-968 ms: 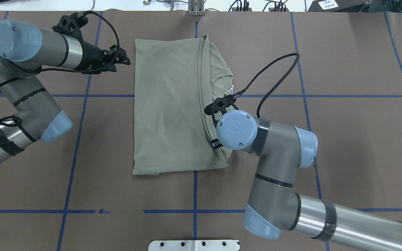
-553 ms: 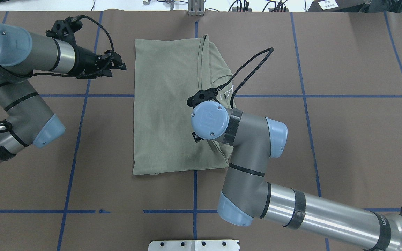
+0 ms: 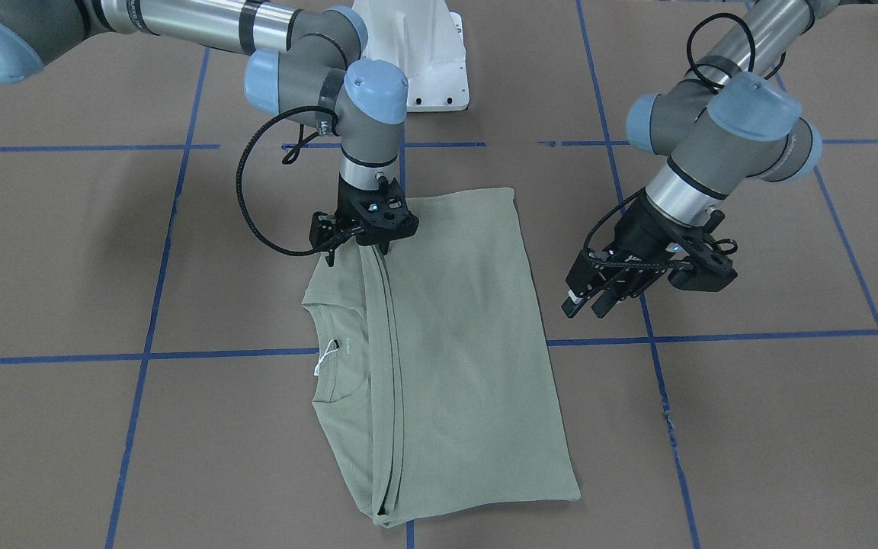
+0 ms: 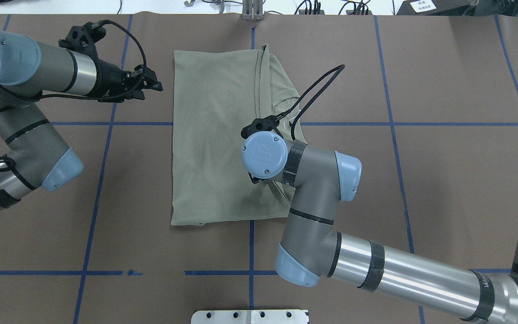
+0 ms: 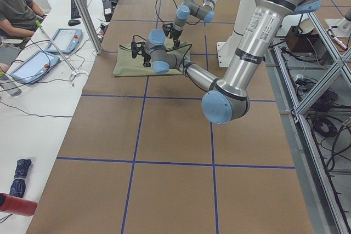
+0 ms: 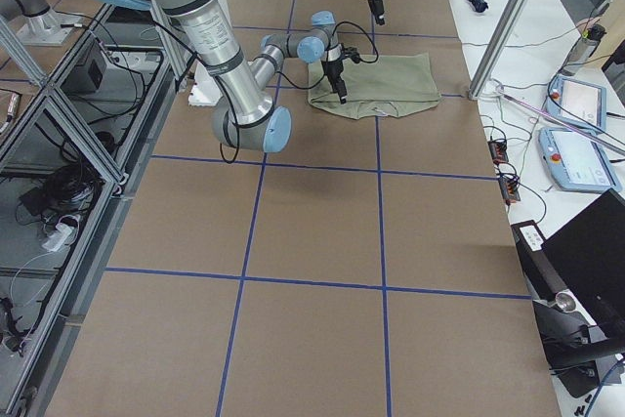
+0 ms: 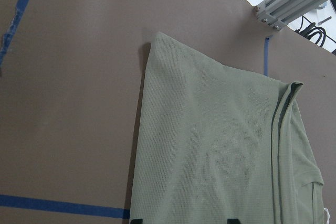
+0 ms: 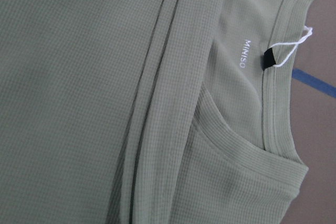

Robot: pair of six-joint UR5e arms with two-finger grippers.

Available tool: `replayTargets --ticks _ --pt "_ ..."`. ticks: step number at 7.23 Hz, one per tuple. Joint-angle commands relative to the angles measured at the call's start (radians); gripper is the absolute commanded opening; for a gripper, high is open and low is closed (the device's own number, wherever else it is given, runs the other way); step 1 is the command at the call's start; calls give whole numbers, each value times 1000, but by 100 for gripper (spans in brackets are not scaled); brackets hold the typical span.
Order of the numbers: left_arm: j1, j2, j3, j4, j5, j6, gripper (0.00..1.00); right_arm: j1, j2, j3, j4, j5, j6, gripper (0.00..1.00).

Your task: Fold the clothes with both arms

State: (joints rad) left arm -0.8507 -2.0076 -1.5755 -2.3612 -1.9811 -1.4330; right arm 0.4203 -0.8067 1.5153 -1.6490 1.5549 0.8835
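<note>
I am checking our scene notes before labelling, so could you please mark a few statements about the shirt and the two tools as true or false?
1. The left tool is off the shirt, beside one long edge. True.
2. The shirt lies fully spread with both sleeves stretched out. False: it is folded into a narrow rectangle, with no sleeve stretched out.
3. A white tag string hangs at the collar. True.
4. The right tool is far from the shirt. False: it is over the shirt, at the end nearest the robot's base.
5. The left tool grips cloth. False: its fingers stand apart and hold nothing.
</note>
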Motion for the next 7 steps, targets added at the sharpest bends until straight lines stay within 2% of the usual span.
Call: replayTargets --ticks 1,4,5,6,7 --pt "-1 6 -9 -1 -2 -1 62 0 0 -3 0 4 0 100" --pt "-1 7 -21 -3 -4 -1 62 2 -12 -13 -2 34 -1 100" --pt "-1 7 -24 -3 -8 -1 62 29 -26 -14 -2 71 -17 100" --pt "-2 7 -29 -3 -19 -1 62 79 -43 -6 0 159 -70 100" --pt "-2 7 -31 -3 -21 -1 62 137 -130 56 0 215 -137 100"
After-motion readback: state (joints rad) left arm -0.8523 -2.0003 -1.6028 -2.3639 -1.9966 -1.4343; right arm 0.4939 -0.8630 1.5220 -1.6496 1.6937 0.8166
